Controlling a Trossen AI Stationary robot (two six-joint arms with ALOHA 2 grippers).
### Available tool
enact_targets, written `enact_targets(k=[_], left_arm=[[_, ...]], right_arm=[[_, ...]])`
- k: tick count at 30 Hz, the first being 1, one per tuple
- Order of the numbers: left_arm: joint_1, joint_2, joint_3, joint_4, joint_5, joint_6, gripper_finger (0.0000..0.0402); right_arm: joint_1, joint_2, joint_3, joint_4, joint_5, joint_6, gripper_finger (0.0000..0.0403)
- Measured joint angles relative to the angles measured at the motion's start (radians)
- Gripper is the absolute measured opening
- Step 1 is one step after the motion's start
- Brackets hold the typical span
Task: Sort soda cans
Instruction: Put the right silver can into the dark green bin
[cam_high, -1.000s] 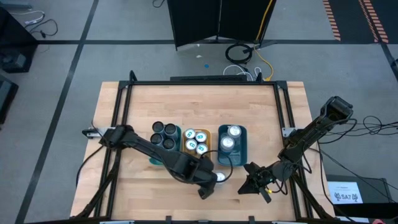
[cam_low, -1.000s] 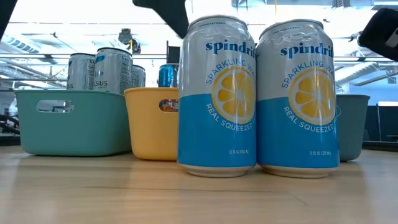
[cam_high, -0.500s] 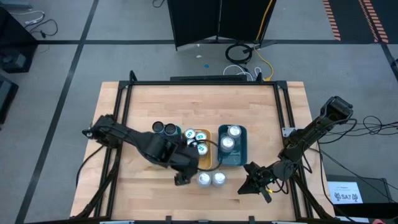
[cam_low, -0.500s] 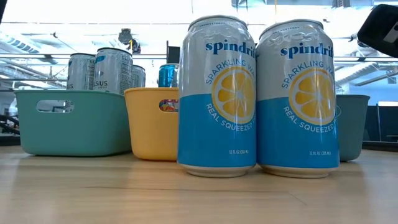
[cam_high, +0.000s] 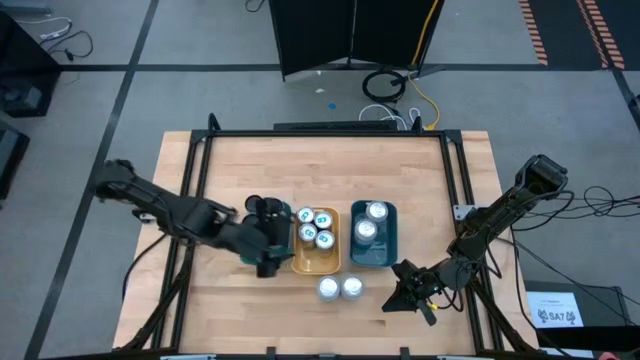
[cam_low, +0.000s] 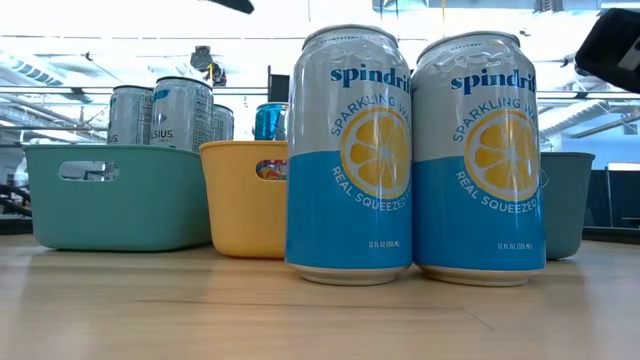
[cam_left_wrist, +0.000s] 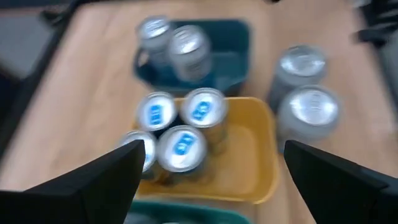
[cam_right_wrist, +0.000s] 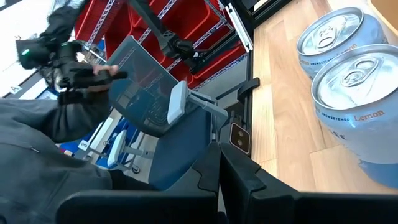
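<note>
Two blue-and-silver lemon soda cans stand upright side by side on the wood near the front edge, filling the low view. Several blue-marked cans stand in the orange tray, two silver-topped ones in the blue tray, and dark ones in the teal tray, which my left arm partly hides. My left gripper hangs open above the teal tray's near end, its fingers spread wide in the left wrist view, holding nothing. My right gripper rests shut to the right of the two cans.
The three trays sit in a row at the table's middle. A black frame runs around the tabletop. Bare wood lies behind the trays and at the front left. The right wrist view shows a person and a chair beyond the table.
My left gripper has drawn back from the two cans near the front edge, going toward the table's left and up while rolling, and has stayed open. Both cans stand upright where they were. My right arm has kept still.
</note>
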Motion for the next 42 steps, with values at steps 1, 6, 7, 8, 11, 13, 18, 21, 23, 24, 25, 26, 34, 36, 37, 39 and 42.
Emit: enact_targets(k=[1, 6, 7, 8, 11, 13, 18, 21, 23, 24, 25, 26, 34, 36, 37, 39, 42], left_arm=[[0.009, -0.058, -0.08, 0.077, 0.035, 0.027, 0.0391], [0.059, -0.355, -0.402, 0.301, 0.099, 0.048, 0.0391], [0.066, -0.414, -0.452, 0.32, 0.099, 0.054, 0.0391], [0.07, -0.476, -0.498, 0.341, 0.102, 0.069, 0.0391], [0.079, -0.662, -0.612, 0.378, 0.111, 0.099, 0.0391], [0.082, -0.78, -0.682, 0.38, 0.111, 0.099, 0.0391], [0.082, -1.073, -0.842, 0.412, 0.179, 0.105, 0.0391], [0.081, -1.218, -0.925, 0.501, 0.28, 0.139, 0.0391], [0.081, -1.287, -0.984, 0.581, 0.379, 0.129, 0.0391], [0.081, -1.313, -1.012, 0.604, 0.424, 0.109, 0.0391], [0.079, -1.33, -1.04, 0.614, 0.453, 0.084, 0.0391], [0.079, -1.339, -1.069, 0.615, 0.463, 0.064, 0.0391], [0.143, -1.367, -1.204, 0.713, 0.258, 0.147, 0.0391], [0.188, -1.393, -1.204, 0.704, 0.242, 0.175, 0.0391], [0.213, -1.397, -1.203, 0.707, 0.246, 0.188, 0.0391], [0.264, -1.397, -1.202, 0.698, 0.291, 0.203, 0.0391], [0.337, -1.397, -1.203, 0.684, 0.373, 0.195, 0.0391]], right_arm=[[0.0, 0.0, 0.0, 0.0, 0.0, 0.0, 0.0], [0.0, 0.0, 0.0, 0.0, 0.0, 0.0, 0.0], [0.0, 0.0, 0.0, -0.001, 0.0, -0.003, 0.0], [0.0, 0.0, 0.0, -0.002, 0.0, -0.011, 0.0], [-0.004, 0.0, 0.0, -0.003, 0.0, -0.039, 0.0], [-0.013, 0.0, 0.0, -0.006, 0.001, -0.05, 0.0], [-0.043, 0.0, 0.0, -0.013, 0.002, -0.052, 0.0], [-0.06, 0.0, 0.0, -0.013, 0.002, -0.05, 0.0], [-0.073, 0.0, 0.0, -0.013, 0.002, -0.043, 0.0], [-0.079, 0.0, 0.0, -0.013, 0.002, -0.039, 0.0], [-0.085, 0.0, 0.0, -0.012, 0.006, -0.036, 0.0], [-0.09, 0.0, 0.0, -0.011, 0.017, -0.035, 0.0], [-0.127, 0.0, 0.0, -0.009, 0.134, -0.045, 0.0], [-0.136, 0.0, 0.0, -0.008, 0.133, -0.045, 0.0], [-0.14, 0.0, 0.0, -0.008, 0.133, -0.045, 0.0], [-0.145, 0.0, 0.0, -0.007, 0.131, -0.045, 0.0], [-0.151, 0.0, 0.0, -0.008, 0.129, -0.045, 0.0]])
